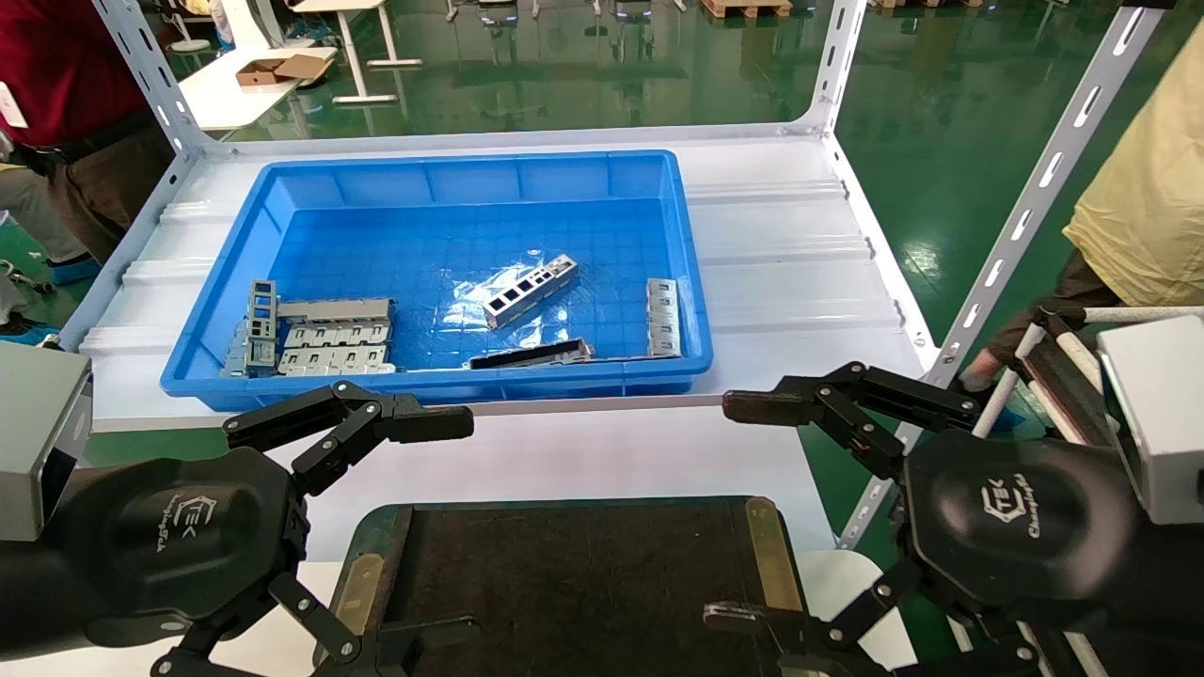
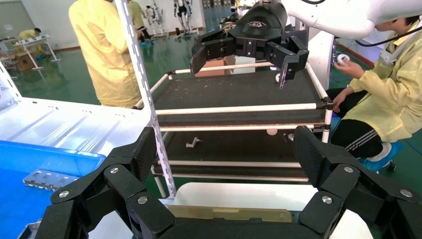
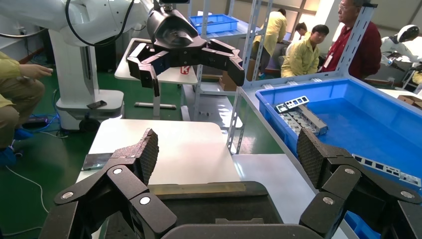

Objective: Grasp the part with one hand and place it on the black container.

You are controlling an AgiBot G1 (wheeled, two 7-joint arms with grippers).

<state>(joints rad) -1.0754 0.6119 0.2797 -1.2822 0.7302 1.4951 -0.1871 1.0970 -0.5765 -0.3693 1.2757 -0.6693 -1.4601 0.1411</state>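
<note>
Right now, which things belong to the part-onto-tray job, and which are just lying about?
Job:
part, in the blue bin
black container, nothing on it
left gripper and right gripper, both open

Lying about:
dark strip
grey bracket cluster
bracket by the bin's wall

The blue bin [image 1: 282,202] in the middle of the frame is open on top, with bare floor around the part [image 1: 530,290]. A dark strip [image 1: 531,354] lies just below it, and grey brackets [image 1: 315,337] crowd the lower-left corner. The black tray [image 1: 574,583] at the bottom is bare, between both wide-open grippers.
</note>
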